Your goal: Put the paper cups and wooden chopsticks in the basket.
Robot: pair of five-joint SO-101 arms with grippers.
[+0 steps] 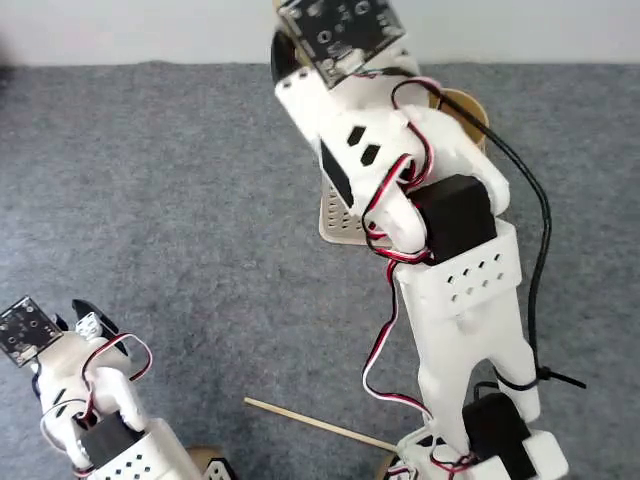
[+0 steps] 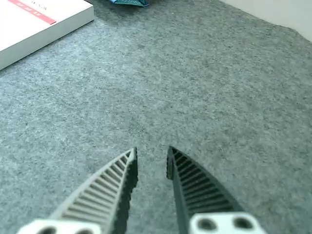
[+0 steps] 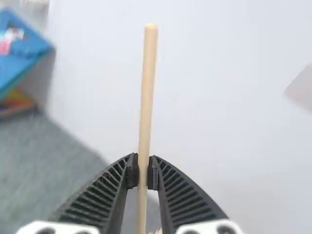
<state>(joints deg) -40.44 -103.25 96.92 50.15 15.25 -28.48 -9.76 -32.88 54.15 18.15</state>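
My right gripper (image 3: pixel 142 163) is shut on a wooden chopstick (image 3: pixel 147 87), which stands straight up between the fingers against a white wall. In the high view the right arm (image 1: pixel 440 230) stretches to the far side of the table, over a beige perforated basket (image 1: pixel 338 218) that it mostly hides. A round tan rim, seemingly a paper cup (image 1: pixel 472 112), peeks out beside the arm. A second chopstick (image 1: pixel 320 425) lies flat on the grey carpet near the front. My left gripper (image 2: pixel 152 152) hovers low over bare carpet at the front left (image 1: pixel 88 318), slightly open and holding nothing.
Grey carpet (image 1: pixel 180 180) covers the table. A white book-like slab (image 2: pixel 39 22) and a teal object (image 2: pixel 127 2) lie far ahead of the left gripper. Blue and coloured items (image 3: pixel 19 58) sit by the wall. Small tan shapes (image 1: pixel 205 458) show at the front edge.
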